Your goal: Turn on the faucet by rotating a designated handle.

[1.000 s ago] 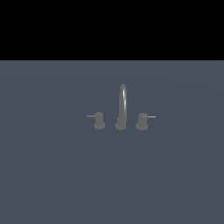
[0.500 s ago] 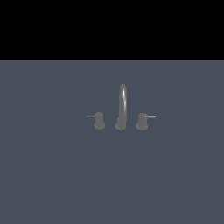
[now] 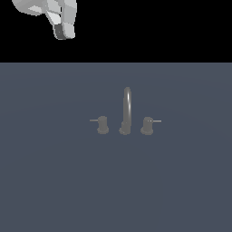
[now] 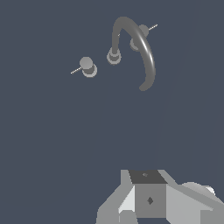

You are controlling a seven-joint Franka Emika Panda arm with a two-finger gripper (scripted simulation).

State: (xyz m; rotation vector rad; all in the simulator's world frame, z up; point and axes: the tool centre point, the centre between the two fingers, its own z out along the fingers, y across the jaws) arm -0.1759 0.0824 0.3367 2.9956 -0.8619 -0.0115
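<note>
Nearest the exterior camera lies a bare stretch of the dark blue-grey worktop (image 3: 54,190), and past it, about midway across, stands the small grey faucet (image 3: 126,113). Its left-hand piece is the handle (image 3: 102,124), a short rounded stub whose thin lever rod runs level and points toward the exterior view's left, so its long axis lies sideways across the worktop. Beside it rises the tall arched spout (image 3: 127,106), and beyond that, toward the exterior view's right, sits the twin handle (image 3: 147,125) with its rod pointing the opposite way. Farthest off, at the top of the exterior view toward its left, part of the white arm and its claw (image 3: 63,31) now shows against the black background; half a second ago that corner was empty. This suggests the approach has only begun: the claw is well apart from the handle and touches nothing. From the wrist camera the handle (image 4: 87,66) appears from above, rod jutting out from its round cap, with the spout (image 4: 140,48) curving over. Whether the claw's fingers are apart or together cannot be told from either view.
</note>
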